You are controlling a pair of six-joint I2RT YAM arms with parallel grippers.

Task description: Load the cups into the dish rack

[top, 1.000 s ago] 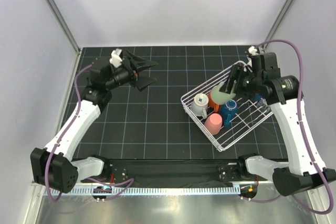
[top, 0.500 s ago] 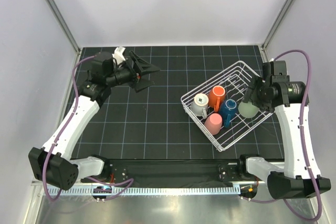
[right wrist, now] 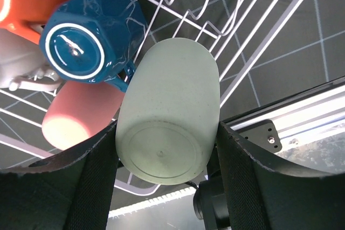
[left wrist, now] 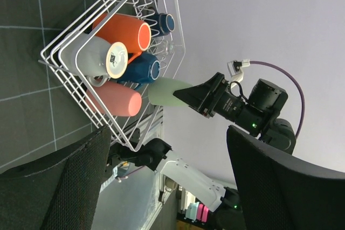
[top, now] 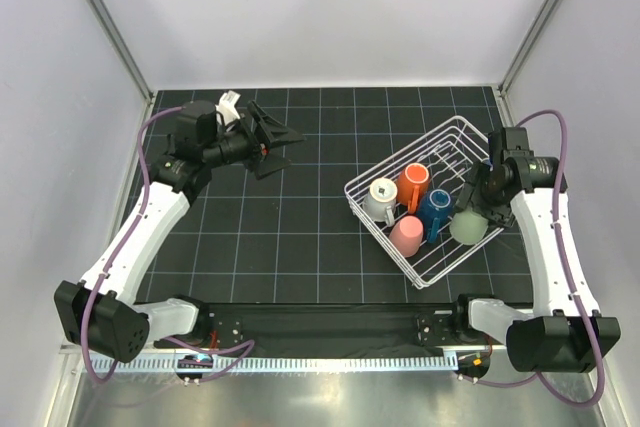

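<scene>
The white wire dish rack (top: 400, 154) stands at the right of the mat. In it lie a white mug (top: 382, 197), an orange mug (top: 413, 184), a blue mug (top: 434, 212) and a pink cup (top: 406, 235). My right gripper (top: 478, 209) is shut on the pale green tumbler (top: 468, 227), held over the rack's near right side. In the right wrist view the tumbler (right wrist: 167, 111) shows its base between both fingers, beside the blue mug (right wrist: 91, 44). My left gripper (top: 270, 142) hangs open and empty at the far left. The left wrist view shows a navy cup (left wrist: 164, 22) in the rack (left wrist: 172, 4).
A black grid mat (top: 290, 227) covers the table between the two arms. Grey walls and metal frame posts (top: 105, 22) close in the back and sides. The arm bases and a rail (top: 330, 357) lie along the near edge.
My right gripper has carried the green tumbler from above the rack's middle to its near right side and brought it lower. The left gripper has turned slightly at the far left.
</scene>
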